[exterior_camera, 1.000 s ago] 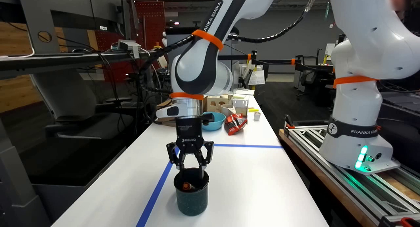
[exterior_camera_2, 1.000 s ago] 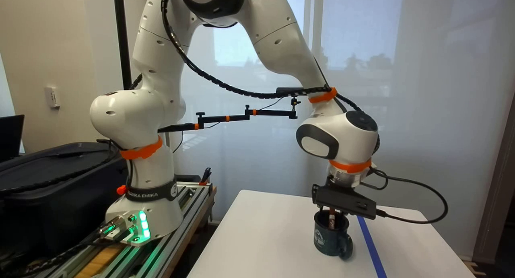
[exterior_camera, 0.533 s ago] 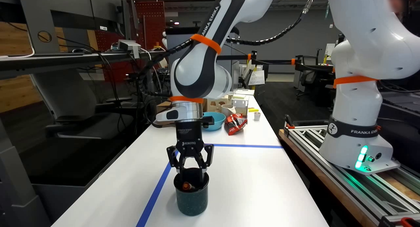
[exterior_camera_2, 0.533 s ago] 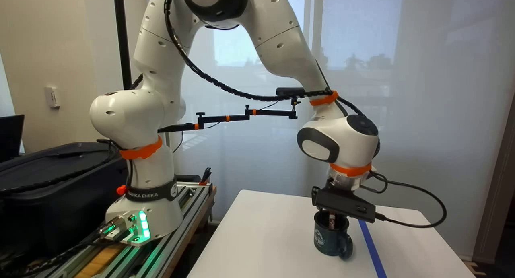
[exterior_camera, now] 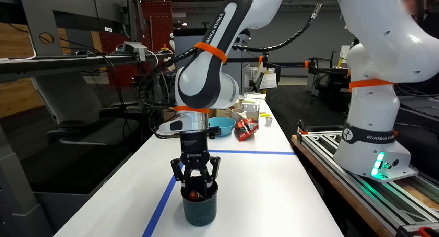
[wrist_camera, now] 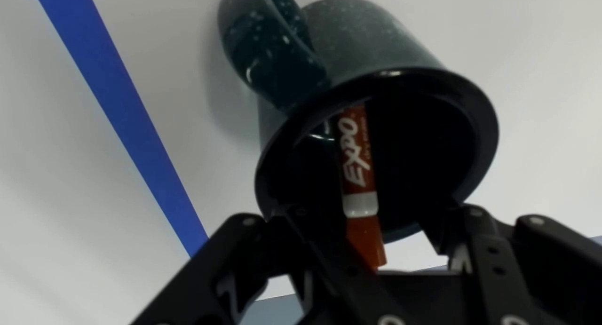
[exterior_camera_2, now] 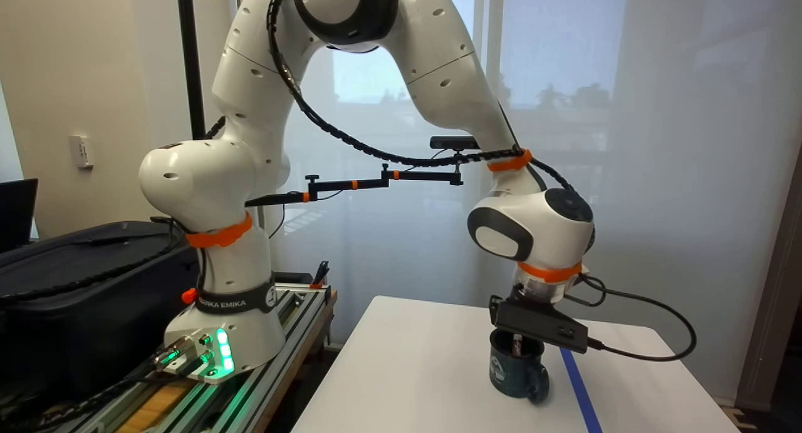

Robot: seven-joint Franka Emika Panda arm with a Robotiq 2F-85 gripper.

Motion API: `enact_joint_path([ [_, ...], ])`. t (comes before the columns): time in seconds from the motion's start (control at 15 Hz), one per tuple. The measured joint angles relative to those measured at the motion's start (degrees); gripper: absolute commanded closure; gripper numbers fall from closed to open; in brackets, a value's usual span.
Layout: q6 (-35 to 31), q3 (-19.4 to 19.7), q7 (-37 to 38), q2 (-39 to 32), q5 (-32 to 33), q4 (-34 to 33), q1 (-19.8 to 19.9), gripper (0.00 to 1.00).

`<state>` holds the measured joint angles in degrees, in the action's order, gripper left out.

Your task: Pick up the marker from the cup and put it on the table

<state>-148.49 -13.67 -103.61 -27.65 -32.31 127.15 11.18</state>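
One white table [exterior_camera: 260, 189]; one dark cup [exterior_camera: 200, 211], one marker [wrist_camera: 360, 181] inside; two fingers [wrist_camera: 442, 224] apart, marker between.

The gripper [exterior_camera: 197, 191] has its fingertips inside the mouth of the cup [exterior_camera: 200, 211]; the rim limits sideways travel. The fingers stand apart with the marker [wrist_camera: 357, 151] between them; the wider gap lies to its right in the wrist view. The handle [wrist_camera: 275, 64] projects toward the blue tape [wrist_camera: 127, 113]. The table [exterior_camera: 260, 189] extends on both sides of the cup. In an exterior view, the bowl [exterior_camera: 223, 125] and the red bag [exterior_camera: 245, 129] stand beyond the crosswise tape, well apart from the cup.
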Motion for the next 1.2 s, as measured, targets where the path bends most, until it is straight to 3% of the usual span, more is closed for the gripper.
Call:
enact_joint_path([
  [0.2,-0.5,-0.7,0.0,-1.0,0.0,-0.6,0.6,0.89],
  [0.33,-0.8,-1.1,0.0,-1.2,0.0,-0.8,0.9,0.88],
  [0.47,-0.9,-1.5,0.0,-1.2,0.0,-0.8,1.2,0.95],
  [0.8,-0.8,-2.7,0.0,0.8,0.0,0.2,2.0,0.95],
  [1.2,-0.3,-3.0,0.0,9.7,-0.9,6.2,2.0,0.95],
])
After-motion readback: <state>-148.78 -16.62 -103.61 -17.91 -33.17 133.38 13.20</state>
